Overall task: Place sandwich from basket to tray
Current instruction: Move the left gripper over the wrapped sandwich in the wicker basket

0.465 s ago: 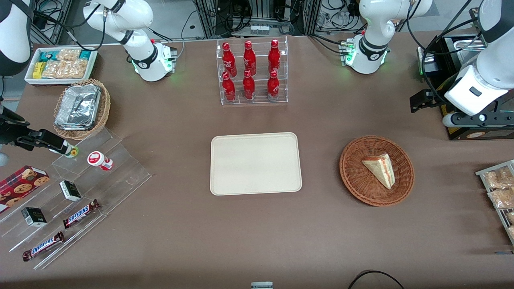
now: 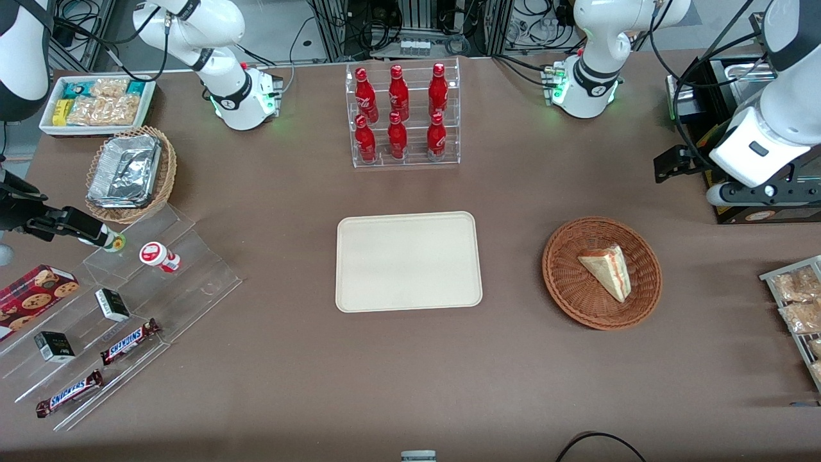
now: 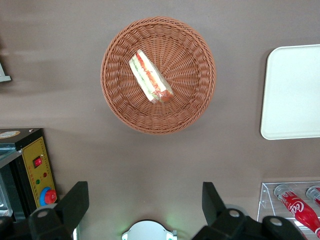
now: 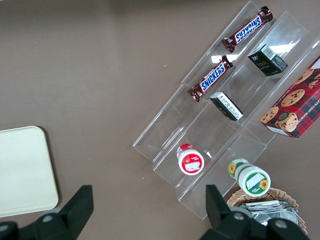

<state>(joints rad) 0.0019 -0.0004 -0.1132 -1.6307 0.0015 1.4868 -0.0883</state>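
The sandwich [image 3: 151, 77], a triangular wedge of pale bread with red and green filling layers under clear wrap, lies on its side in the basket [image 3: 125, 107], slightly off the middle of the bowl. The basket is round, shallow and reddish-brown, with woven wicker ribs radiating from its centre; it rests on the matt brown desk [image 2: 410, 378]. Beside the basket, toward the parked arm's end of the desk and apart from it, lies the tray [image 2: 408, 261]: flat, cream-beige, rectangular with rounded corners and a low rim, nothing on it. Farther from the front camera than the tray stands a clear acrylic rack [image 2: 404, 115] holding red bottles upright in tiers. The hand [image 3: 145, 202] hangs above the desk, farther from the front camera than the basket and clear of it; its two dark fingers [image 3: 75, 202] are spread wide apart and hold nothing.
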